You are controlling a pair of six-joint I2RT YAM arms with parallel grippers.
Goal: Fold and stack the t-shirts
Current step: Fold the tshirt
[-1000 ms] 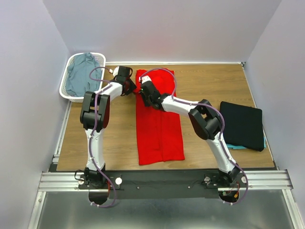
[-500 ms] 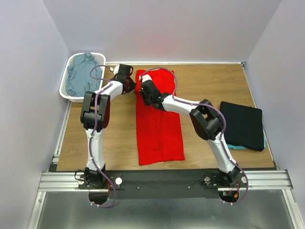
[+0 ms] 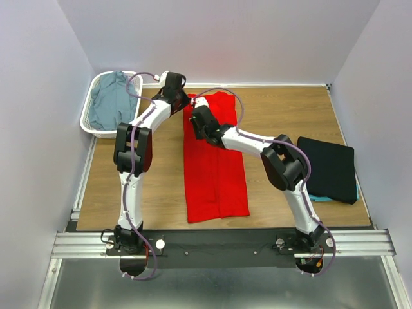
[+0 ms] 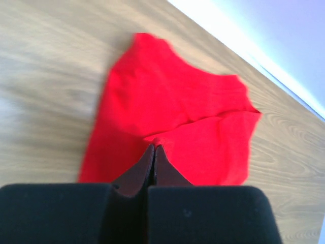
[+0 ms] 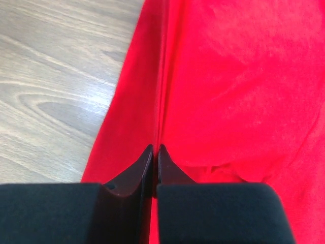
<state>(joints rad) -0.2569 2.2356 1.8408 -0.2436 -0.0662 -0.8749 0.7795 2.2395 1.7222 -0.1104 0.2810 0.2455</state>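
Observation:
A bright red t-shirt (image 3: pixel 215 174) lies folded into a long strip down the middle of the table. My left gripper (image 3: pixel 185 101) (image 4: pixel 154 147) is at its far left corner, shut on a pinch of the red cloth (image 4: pixel 172 101), which bunches at the tips. Just nearer on the strip's left edge, my right gripper (image 3: pixel 195 116) (image 5: pixel 156 148) has its jaws pressed together on a crease of the red cloth (image 5: pixel 228 76). A folded black t-shirt (image 3: pixel 328 168) lies at the right on a teal one (image 3: pixel 318 198). The grey-blue t-shirt (image 3: pixel 106 103) sits in the basket.
The white lattice basket (image 3: pixel 90 125) stands at the far left corner against the wall. Walls close in the table on three sides. Bare wood (image 3: pixel 154 180) lies to the left of the red strip and between it and the black stack.
The left gripper has shut on the red shirt's far corner and moved up and toward the back wall. The right gripper's jaws have closed further on the shirt's left edge.

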